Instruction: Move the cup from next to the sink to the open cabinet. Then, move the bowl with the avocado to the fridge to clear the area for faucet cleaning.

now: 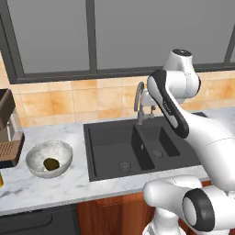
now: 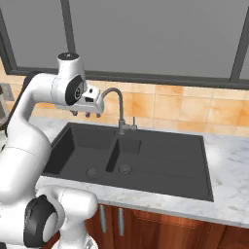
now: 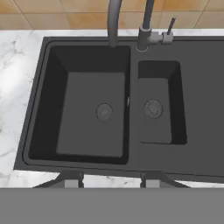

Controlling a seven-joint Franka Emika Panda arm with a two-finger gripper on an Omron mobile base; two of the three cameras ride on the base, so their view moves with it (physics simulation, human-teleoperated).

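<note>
While tool [image 2: 86, 115] hangs empty, parted, above sink [image 1: 137, 147], bowl [image 1: 49, 158] with avocado [image 1: 51, 164] sits well left on table [image 1: 55, 183].

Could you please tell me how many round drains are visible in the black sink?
2: one drain sits in the floor of the large basin of the sink, the other drain in the smaller basin beside it.

No text, label, brand, number or sign can be read on any surface in these three views of the kitchen.
</note>
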